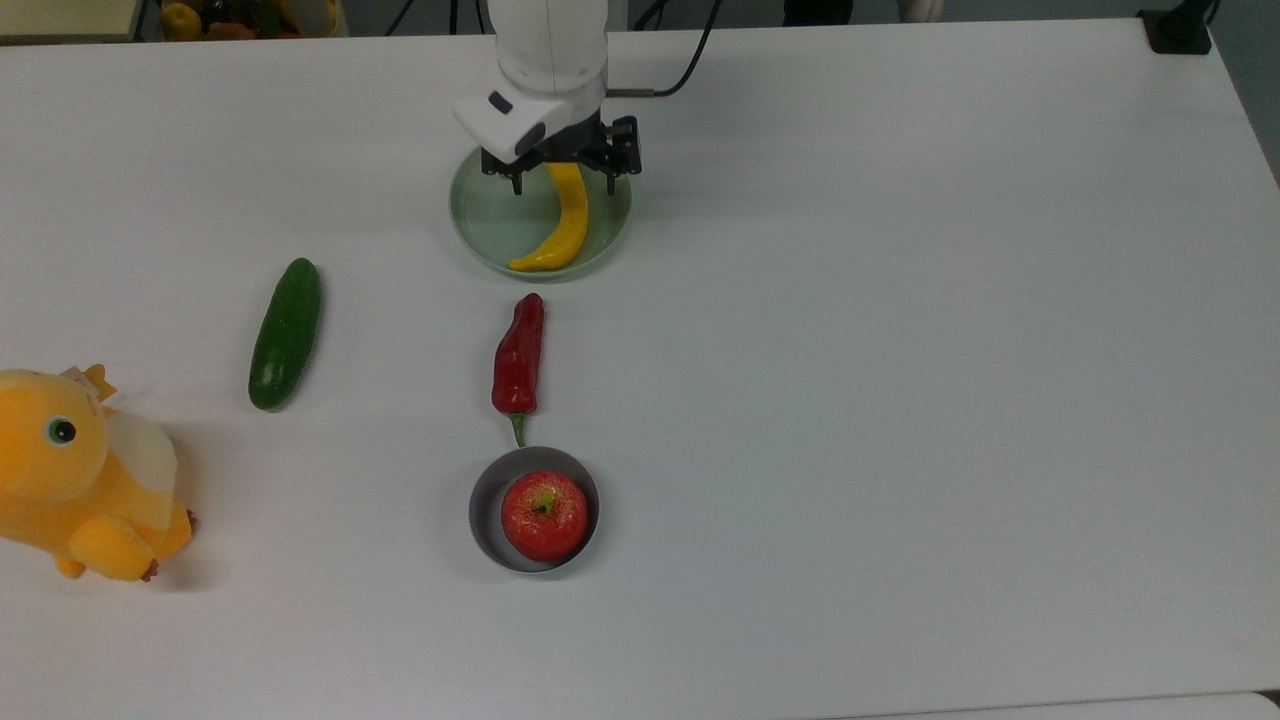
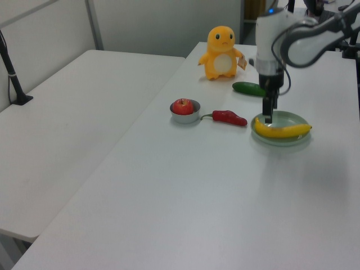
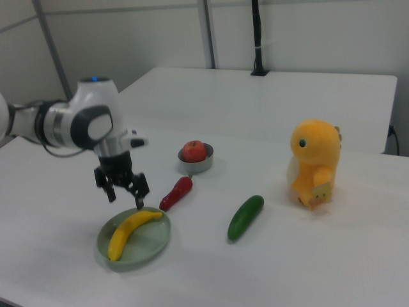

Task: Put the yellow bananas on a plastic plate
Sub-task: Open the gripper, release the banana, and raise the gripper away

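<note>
Near edge of top view: bowl point(image 1: 482, 510) w/ apple point(image 1: 544, 515) in it, plush point(image 1: 75, 475) at the top view's left edge, wide bare table point(image 1: 950, 350) to the top view's right. Pepper point(image 1: 519, 353) just past bowl, stem almost touching its rim. Cucumber point(image 1: 286, 332) well apart to the top view's left. Further back, plate point(image 1: 490, 225) w/ banana point(image 1: 562, 222) lying inside it, tip near plate's front rim. Gripper point(image 1: 562, 186) hovers above banana's far end, fingers spread apart, holding nothing; in right view it hangs clear above plate point(image 3: 150, 246). Table's far edge close behind arm
</note>
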You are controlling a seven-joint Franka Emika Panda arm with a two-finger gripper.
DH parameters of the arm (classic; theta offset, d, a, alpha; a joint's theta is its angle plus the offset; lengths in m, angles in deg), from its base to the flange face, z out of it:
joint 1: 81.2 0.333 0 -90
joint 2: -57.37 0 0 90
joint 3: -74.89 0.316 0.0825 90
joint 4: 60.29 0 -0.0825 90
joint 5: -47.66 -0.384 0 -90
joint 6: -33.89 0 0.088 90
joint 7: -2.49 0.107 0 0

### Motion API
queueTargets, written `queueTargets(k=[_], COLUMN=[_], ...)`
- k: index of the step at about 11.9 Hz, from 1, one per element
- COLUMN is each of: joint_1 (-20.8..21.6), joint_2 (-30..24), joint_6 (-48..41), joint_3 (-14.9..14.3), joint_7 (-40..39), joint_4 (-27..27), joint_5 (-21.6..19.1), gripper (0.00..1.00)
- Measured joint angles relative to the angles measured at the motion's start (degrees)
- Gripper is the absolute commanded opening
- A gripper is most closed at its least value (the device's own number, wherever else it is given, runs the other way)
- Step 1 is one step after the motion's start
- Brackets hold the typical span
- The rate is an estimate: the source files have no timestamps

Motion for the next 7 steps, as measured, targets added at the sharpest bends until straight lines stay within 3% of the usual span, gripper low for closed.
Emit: queueTargets(k=[4,7], joint_1=[0.0,-0.1], joint_2=[-3.0,-5.7], joint_6=[-19.8,-28.9], joint_3=[-0.1,-1.6], joint_7=[0.3,0.3], joint_4=[18.2,26.0], joint_5=[-2.5,-5.8], gripper=[1.00,1.00])
